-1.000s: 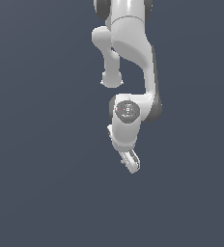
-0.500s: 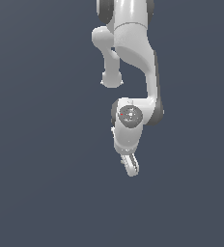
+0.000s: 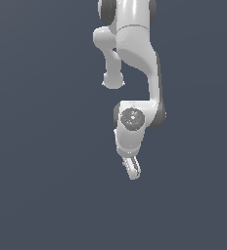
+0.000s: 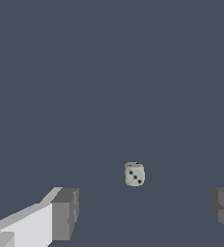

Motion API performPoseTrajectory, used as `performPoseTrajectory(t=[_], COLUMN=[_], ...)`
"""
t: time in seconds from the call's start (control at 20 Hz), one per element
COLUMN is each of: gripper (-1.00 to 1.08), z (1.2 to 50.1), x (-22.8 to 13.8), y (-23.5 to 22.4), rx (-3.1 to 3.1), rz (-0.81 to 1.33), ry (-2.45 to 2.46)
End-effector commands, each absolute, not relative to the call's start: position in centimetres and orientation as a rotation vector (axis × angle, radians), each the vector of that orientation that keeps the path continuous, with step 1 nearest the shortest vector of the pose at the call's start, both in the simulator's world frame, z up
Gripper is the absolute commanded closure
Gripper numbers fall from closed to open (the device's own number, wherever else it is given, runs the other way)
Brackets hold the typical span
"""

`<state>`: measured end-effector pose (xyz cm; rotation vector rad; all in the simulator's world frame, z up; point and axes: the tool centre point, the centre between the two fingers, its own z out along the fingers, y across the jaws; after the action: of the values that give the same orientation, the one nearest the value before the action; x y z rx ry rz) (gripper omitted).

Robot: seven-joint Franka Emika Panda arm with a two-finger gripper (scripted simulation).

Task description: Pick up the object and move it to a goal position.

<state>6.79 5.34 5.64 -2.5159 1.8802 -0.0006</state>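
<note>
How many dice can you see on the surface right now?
1. A small die lies on the grey surface, between the open gripper's two fingers and slightly ahead of them. The exterior view shows none; the arm may hide it.

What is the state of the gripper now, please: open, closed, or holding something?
Gripper: open and holding nothing; the small die lies on the floor ahead of the two fingers, touching neither.

Plain, matte slate-blue ground surface [image 3: 42, 195] filling both views edge to edge. No walls, furniture or windows distinguishable. Even, diffuse lighting; uniform tone, no texture or markings. In wrist view, faint diagonal shading only.
</note>
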Motion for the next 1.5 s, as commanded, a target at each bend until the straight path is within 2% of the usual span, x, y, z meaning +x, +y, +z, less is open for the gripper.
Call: performPoseTrajectory(t=[0.0,0.35,0.65,0.7,1.25,1.45], gripper=[-0.92,-0.92,-0.92,1.08,1.08,1.08], z=[5.0,1.6,0.9,0.9,1.0,2.4], x=[6.7,6.6,6.8,6.8,6.8,7.6], y=[5.3,5.3,5.3,5.3,5.3,5.6], rx=[-2.516,-2.512,-2.512,-2.512,-2.512,-2.520], rz=[0.000,0.000,0.000,0.000,-0.001,-0.025], ry=[1.881,1.886,1.886,1.886,1.886,1.858])
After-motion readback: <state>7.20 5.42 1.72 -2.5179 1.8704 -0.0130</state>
